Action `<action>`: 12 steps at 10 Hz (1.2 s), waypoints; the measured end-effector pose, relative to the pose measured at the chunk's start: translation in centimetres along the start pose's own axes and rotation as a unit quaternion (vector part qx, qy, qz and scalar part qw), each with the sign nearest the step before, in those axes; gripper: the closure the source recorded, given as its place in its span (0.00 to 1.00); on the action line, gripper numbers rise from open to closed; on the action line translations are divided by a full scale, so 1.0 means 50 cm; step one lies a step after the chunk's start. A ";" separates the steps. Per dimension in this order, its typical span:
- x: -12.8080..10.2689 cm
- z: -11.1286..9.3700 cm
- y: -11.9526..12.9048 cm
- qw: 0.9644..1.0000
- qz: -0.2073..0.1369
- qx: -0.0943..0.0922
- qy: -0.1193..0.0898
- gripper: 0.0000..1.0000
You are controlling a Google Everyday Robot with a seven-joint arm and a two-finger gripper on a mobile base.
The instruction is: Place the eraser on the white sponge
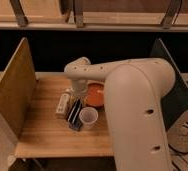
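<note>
Jaws hidden: you cannot tell whether they are gripping the eraser.
Gripper is hovering beside the orange bowl and white cup.

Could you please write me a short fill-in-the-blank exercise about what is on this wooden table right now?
The eraser is in front of the long white bottle and the ____ bowl.
The white cup stands in ____ of that bowl.
The hand hangs directly above the ____.

Missing words: orange; front; eraser
</note>
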 end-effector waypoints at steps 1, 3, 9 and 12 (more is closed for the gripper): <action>0.004 0.003 0.002 1.000 -0.002 0.001 0.004 1.00; 0.002 0.002 -0.001 1.000 -0.001 0.000 0.003 1.00; 0.045 0.053 0.015 0.999 -0.010 0.008 0.047 1.00; 0.069 0.094 0.020 0.996 -0.009 0.002 0.090 1.00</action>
